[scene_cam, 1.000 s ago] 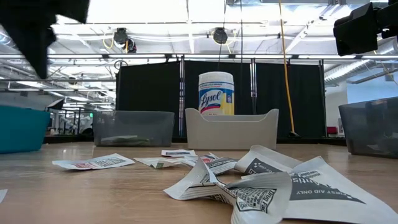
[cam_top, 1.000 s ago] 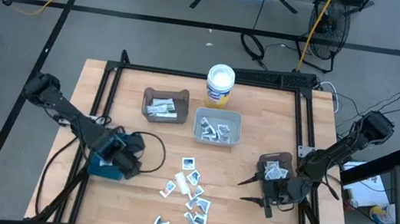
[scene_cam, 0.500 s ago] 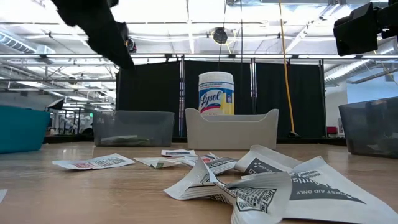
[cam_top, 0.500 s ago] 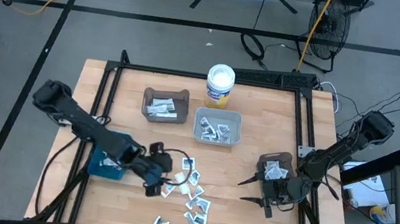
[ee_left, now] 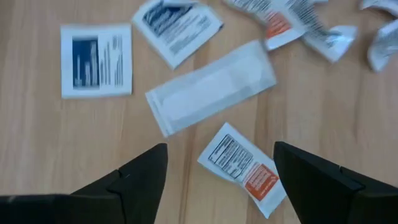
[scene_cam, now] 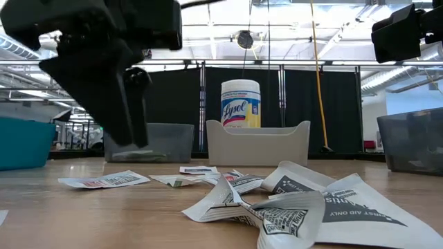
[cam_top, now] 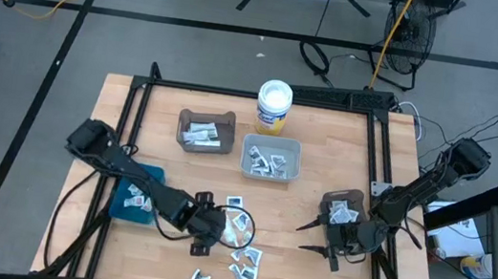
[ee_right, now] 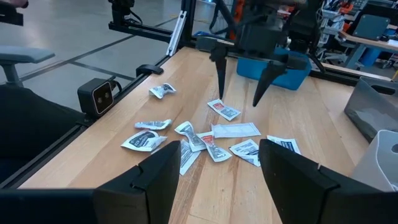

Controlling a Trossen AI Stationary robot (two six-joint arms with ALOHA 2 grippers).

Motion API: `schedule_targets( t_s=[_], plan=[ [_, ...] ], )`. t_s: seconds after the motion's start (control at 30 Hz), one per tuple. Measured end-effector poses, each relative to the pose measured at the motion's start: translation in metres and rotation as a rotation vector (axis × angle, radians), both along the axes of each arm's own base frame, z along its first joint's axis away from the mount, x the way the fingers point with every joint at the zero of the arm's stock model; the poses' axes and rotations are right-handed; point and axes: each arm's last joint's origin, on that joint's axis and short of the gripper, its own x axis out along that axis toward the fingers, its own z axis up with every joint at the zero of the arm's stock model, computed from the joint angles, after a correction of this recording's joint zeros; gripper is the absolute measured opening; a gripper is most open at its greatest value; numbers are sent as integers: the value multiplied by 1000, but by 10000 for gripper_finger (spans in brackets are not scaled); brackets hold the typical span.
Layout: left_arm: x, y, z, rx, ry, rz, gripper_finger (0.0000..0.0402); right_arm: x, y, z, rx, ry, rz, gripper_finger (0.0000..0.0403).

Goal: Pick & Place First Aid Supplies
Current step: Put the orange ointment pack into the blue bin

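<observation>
The first aid supplies lie as a loose scatter of small white packets (cam_top: 237, 244) on the wood, flat or crumpled. My left gripper (cam_top: 208, 234) hangs open over the scatter's left side, fingers pointing down. In the left wrist view its fingertips (ee_left: 221, 180) stand on either side of a white packet with orange print (ee_left: 244, 169), clear of it; a long plain white strip (ee_left: 211, 88) and a blue-printed packet (ee_left: 96, 60) lie beyond. The right wrist view shows that same gripper (ee_right: 239, 93) above the packet (ee_right: 224, 110). My right gripper (cam_top: 302, 238) waits open by the dark bin (cam_top: 341, 209).
A teal bin (cam_top: 130, 198) with packets sits left of the scatter. A brown bin (cam_top: 205, 131) and a pale bin (cam_top: 271, 158), both holding packets, stand toward the far edge, with a white round tub (cam_top: 274, 104) behind them. Bare wood lies between bins and scatter.
My left gripper has swung from over the teal bin toward the table's right and near edge, and has come down over the scattered packets. In the low view it has grown from a dark shape at the upper left to a large one hanging low. The right arm kept still.
</observation>
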Motion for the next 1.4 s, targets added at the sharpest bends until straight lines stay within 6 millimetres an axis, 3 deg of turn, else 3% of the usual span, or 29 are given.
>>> schedule_targets(
  t_s=[0.27, 0.93, 1.13, 1.4],
  plan=[
    [2, -2, -13, -34, 56, 75, 310, 0, 0, 0, -1, 2, 0, 212],
    [1, -14, -30, -70, 109, 77, 251, 0, 0, 0, 1, 0, -1, 212],
    [1, -13, -31, -54, 107, 82, 217, 0, 0, 0, 3, 3, -2, 212],
    [1, -12, -31, -22, 101, 59, 140, 0, 0, 0, 3, 3, -2, 212]
  ],
)
